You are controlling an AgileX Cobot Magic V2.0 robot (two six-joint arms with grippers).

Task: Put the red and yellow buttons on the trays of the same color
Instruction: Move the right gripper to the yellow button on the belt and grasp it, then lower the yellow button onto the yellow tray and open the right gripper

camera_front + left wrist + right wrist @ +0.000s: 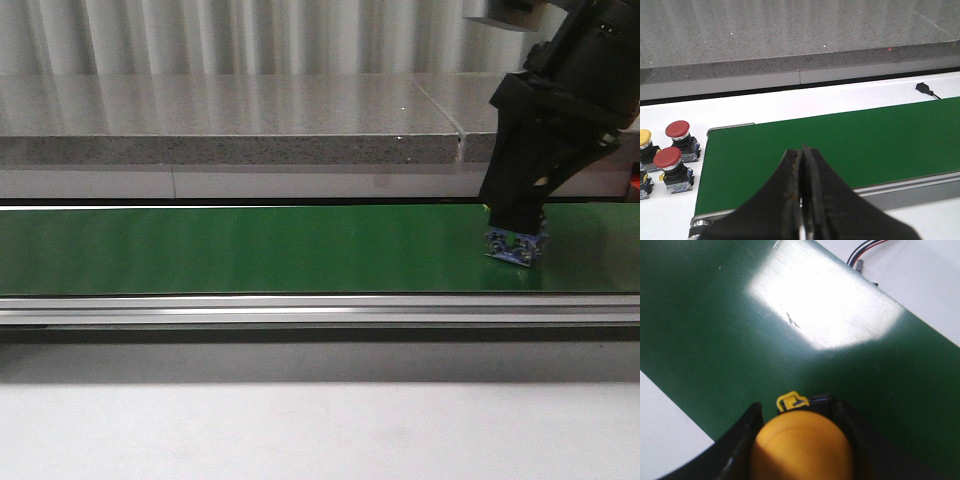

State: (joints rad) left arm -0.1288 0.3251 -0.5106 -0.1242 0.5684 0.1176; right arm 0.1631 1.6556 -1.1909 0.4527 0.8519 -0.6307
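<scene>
Yellow button (801, 446) clamped in right end effector (515, 240), no legible writing

A green conveyor belt (250, 248) runs across the scene in a silver metal frame (300, 312), set on a white table (300, 430). Near the belt's right end a yellow button (515, 243) on its blue base is clamped in the right gripper. Beside the belt's other end, on the white table, stand two red buttons (671, 162) and another yellow one (644, 144). A small black connector (924, 88) lies on the table beyond the belt.
</scene>
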